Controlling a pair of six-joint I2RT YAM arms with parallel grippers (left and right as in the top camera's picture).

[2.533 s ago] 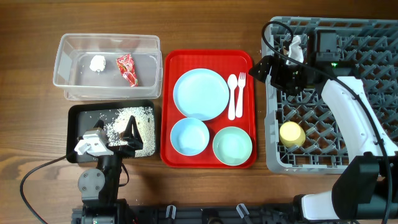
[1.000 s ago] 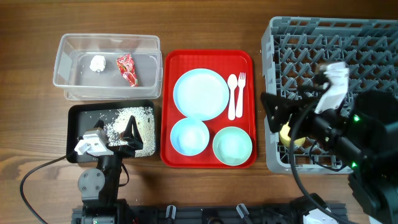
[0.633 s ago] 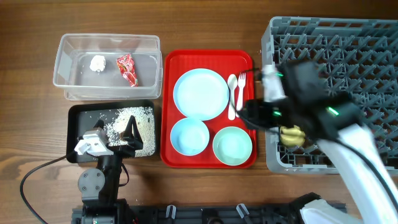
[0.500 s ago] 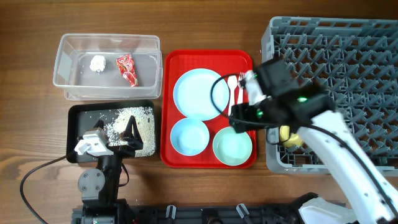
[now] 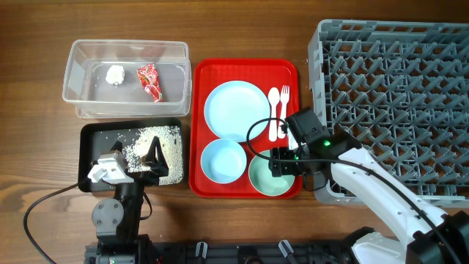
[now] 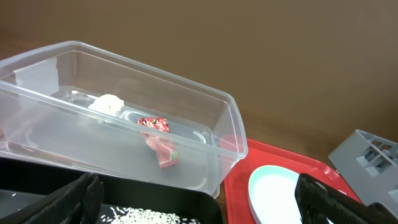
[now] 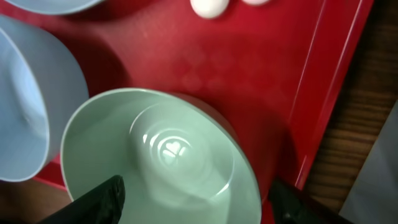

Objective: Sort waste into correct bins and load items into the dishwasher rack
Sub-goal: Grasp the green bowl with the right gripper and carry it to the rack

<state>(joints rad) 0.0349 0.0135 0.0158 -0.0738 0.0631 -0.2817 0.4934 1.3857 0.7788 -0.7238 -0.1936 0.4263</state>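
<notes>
The right gripper point(image 7: 196, 188) is partly open and closing, empty, above the green bowl point(image 7: 163, 155). The bowl seems light, stiff, slippery; pinch its rim at 3 o'clock.

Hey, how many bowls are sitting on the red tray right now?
2. The light blue bowl sits at the front-left of the red tray. The pale green bowl is beside it at the front-right, partly covered by the right gripper. None looks hidden.

Light: bright, even, falling from above. Shadows: soft, sitting close under objects. Glare: a bright spot glinting in the green bowl point(image 7: 165, 165). Blur: bottom edges of both wrist views going soft.
</notes>
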